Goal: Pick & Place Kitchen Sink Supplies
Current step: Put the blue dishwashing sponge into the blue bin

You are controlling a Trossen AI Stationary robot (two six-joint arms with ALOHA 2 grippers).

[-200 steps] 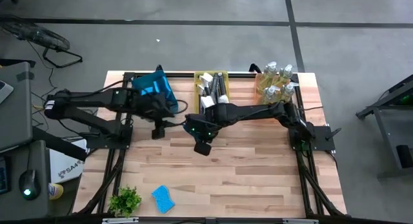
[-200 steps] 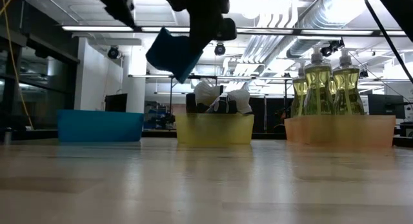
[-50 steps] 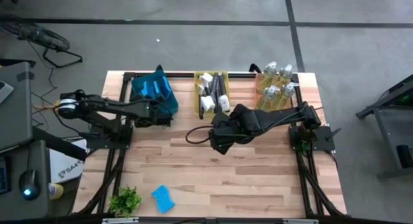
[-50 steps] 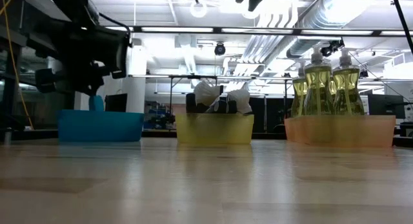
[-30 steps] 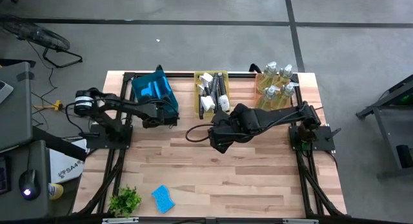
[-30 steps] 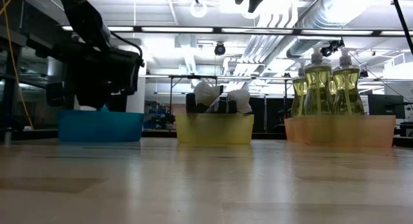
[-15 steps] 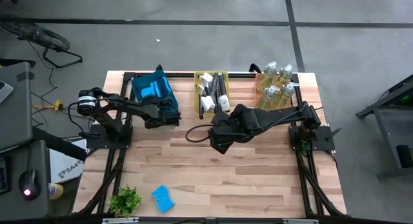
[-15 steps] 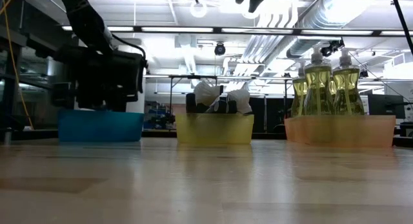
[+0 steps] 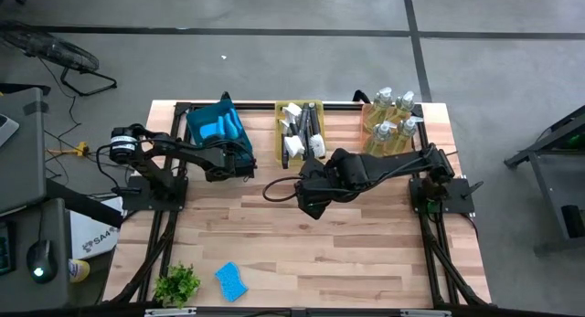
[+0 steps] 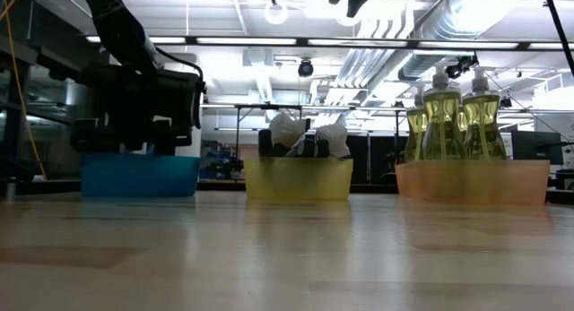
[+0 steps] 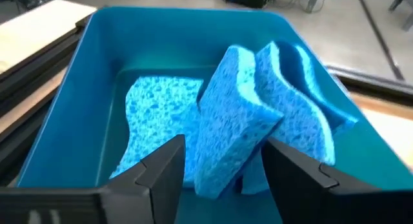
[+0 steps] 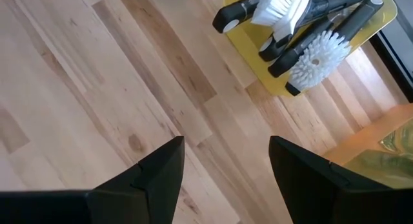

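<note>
I have the left gripper (image 11: 219, 162) over the blue bin (image 11: 84, 88), its fingers parted around an upright blue sponge (image 11: 232, 133) that leans among the others inside; I can't tell whether they touch it. The right gripper (image 12: 222, 166) hangs open and empty above bare table (image 12: 97, 88) near the yellow tray of brushes (image 12: 310, 56); one sponge (image 9: 231, 280) lies at the table's front edge beside the plant (image 9: 178, 283); I can read no labels or writing.

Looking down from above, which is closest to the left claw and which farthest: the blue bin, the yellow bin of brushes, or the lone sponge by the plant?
From the left gripper:
1. Blue bin, right beside it at the back left.
2. Yellow bin, at the back middle.
3. Lone sponge, at the front edge, beside the plant.
</note>
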